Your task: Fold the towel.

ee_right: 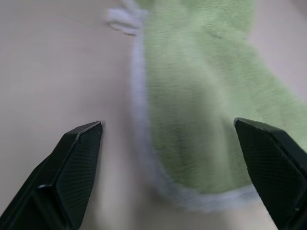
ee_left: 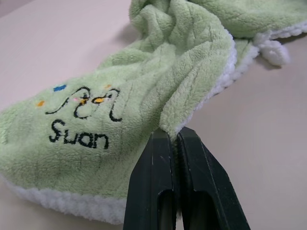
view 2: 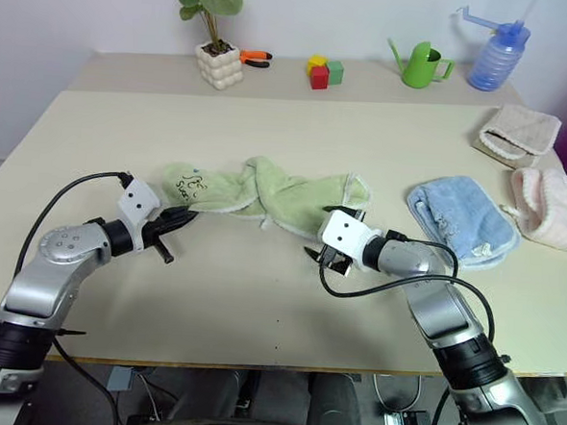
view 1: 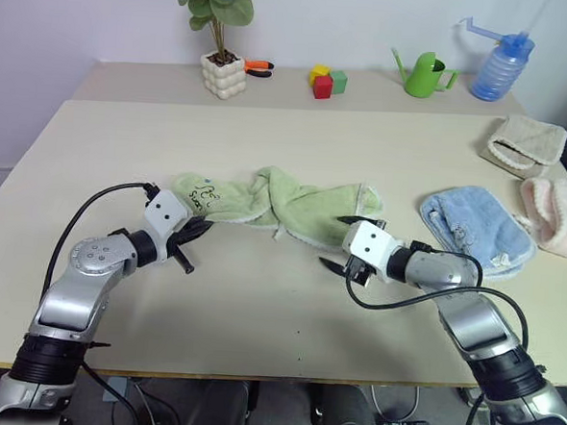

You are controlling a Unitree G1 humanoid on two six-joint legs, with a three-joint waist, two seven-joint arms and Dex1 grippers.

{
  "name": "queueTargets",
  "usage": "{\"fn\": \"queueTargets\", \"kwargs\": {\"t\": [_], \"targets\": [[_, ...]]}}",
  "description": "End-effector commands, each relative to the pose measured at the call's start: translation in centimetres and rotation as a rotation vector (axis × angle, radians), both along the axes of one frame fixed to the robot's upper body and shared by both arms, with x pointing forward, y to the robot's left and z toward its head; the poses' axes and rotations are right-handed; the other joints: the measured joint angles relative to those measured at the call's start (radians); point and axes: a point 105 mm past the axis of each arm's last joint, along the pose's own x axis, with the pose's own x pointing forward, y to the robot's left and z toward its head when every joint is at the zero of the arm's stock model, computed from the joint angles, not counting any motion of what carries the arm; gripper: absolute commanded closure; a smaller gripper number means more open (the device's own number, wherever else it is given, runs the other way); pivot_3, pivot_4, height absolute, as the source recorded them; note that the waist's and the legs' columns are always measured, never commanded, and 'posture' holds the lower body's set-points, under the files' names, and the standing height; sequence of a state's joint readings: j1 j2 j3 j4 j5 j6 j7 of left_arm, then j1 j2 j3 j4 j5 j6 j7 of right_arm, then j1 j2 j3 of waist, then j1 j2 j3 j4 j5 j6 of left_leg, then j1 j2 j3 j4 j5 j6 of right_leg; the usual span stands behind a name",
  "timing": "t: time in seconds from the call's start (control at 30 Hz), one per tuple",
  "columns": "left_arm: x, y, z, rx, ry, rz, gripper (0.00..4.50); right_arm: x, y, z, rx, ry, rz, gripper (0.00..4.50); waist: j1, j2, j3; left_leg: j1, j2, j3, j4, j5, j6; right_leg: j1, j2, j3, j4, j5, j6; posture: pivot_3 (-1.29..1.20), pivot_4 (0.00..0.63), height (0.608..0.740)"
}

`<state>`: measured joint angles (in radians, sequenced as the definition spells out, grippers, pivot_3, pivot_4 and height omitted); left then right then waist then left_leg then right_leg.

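Observation:
The towel (view 1: 294,202) is light green terry with a whitish edge. It lies bunched in a twisted strip across the middle of the table (view 1: 258,307), and dark embroidered letters (ee_left: 79,136) show near its left end. My left gripper (view 1: 199,229) is shut on the towel's near left edge, and the left wrist view has its fingers (ee_left: 158,158) pinching a fold of the whitish hem. My right gripper (view 1: 334,242) stands open at the towel's right end. In the right wrist view its fingers (ee_right: 79,148) straddle the towel's rounded corner (ee_right: 201,134) without touching it.
A light blue towel (view 1: 475,229) lies right of my right gripper, with a pink cloth (view 1: 558,215) and a beige folded cloth (view 1: 524,142) beyond it. Along the back stand a potted plant (view 1: 223,74), coloured blocks (view 1: 325,80), a green watering can (view 1: 427,75) and a blue bottle (view 1: 501,67).

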<state>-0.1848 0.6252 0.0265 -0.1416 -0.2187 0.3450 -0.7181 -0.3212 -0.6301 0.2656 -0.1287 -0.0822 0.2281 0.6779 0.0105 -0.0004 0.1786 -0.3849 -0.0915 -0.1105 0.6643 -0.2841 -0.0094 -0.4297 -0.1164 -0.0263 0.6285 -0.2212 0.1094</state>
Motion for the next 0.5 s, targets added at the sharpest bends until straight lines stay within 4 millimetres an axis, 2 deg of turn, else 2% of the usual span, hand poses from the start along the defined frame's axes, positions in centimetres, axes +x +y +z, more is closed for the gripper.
{"fn": "queueTargets", "kwargs": {"t": [0.03, 0.27, 0.5], "targets": [[-0.2, 0.0, 1.0, 0.004, -0.035, -0.005, 4.5, 1.4, -1.8, 0.2, -0.071, -0.064, -0.085, 0.92, 0.002, 0.0, 0.0, 0.0, 0.0, 0.0, 0.0, 0.0, 0.0, 0.0, 0.0, 0.0, 0.0, 0.0, 0.0, 0.0, 0.15, 0.732], [-0.5, 0.0, 0.6, 0.011, -0.026, -0.008, 4.5, 1.5, -2.8, 0.3, -0.094, -0.079, -0.102, 4.45, 0.001, 0.0, 0.0, 0.0, 0.0, 0.0, 0.0, 0.0, 0.0, 0.0, 0.0, 0.0, 0.0, 0.0, 0.0, 0.0, 0.15, 0.732], [-0.7, 0.4, 0.6, 0.023, -0.021, -0.001, 4.5, 1.8, -3.3, 1.3, -0.09, -0.111, -0.114, 4.49, 0.001, 0.0, 0.0, 0.0, 0.0, 0.0, 0.0, 0.0, 0.0, 0.0, 0.0, 0.0, 0.0, 0.0, 0.0, 0.0, 0.15, 0.732]]}}
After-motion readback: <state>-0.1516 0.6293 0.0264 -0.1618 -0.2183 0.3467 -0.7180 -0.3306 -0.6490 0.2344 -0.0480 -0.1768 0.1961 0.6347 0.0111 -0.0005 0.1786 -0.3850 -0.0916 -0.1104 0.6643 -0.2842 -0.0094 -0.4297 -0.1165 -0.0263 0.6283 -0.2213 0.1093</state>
